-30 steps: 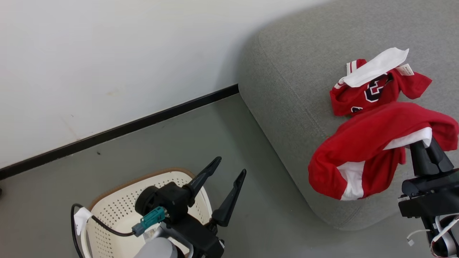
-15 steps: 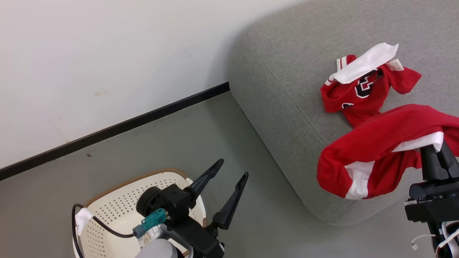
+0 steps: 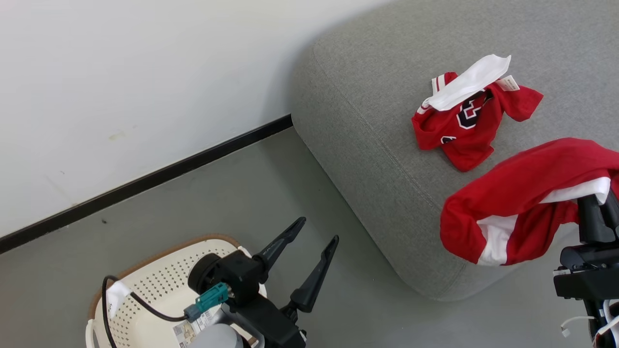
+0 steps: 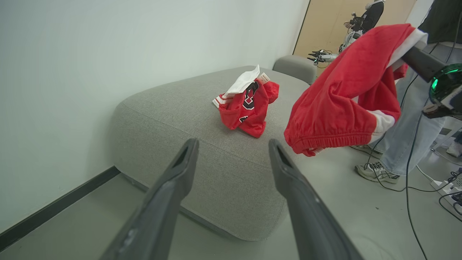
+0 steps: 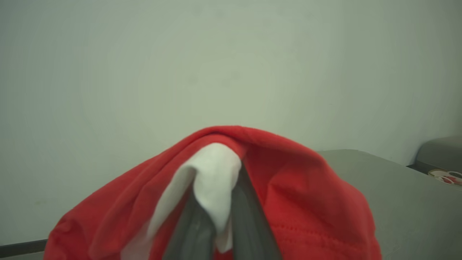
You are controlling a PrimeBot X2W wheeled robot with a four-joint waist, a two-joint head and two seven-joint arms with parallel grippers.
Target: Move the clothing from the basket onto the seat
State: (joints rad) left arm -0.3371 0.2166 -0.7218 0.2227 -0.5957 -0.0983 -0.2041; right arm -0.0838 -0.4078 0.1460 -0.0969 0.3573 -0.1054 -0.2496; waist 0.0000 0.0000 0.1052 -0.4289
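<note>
Meanwhile the right claw (image 3: pixel 599 212), clamped tight on the red shorts (image 3: pixel 522 193), held them over the edge of the seat (image 3: pixel 377 96). The lettered jersey (image 3: pixel 464 125) lay on the seat. The left claw (image 3: pixel 318 229) gaped wide, empty, above the basket (image 3: pixel 159 285).

Head view high, angled down over basket (image 3: pixel 150 290) and seat (image 3: pixel 367 121), left wrist view low, facing the seat's corner, right wrist view close against the hanging red garment (image 5: pixel 306 209), which all three share.
</note>
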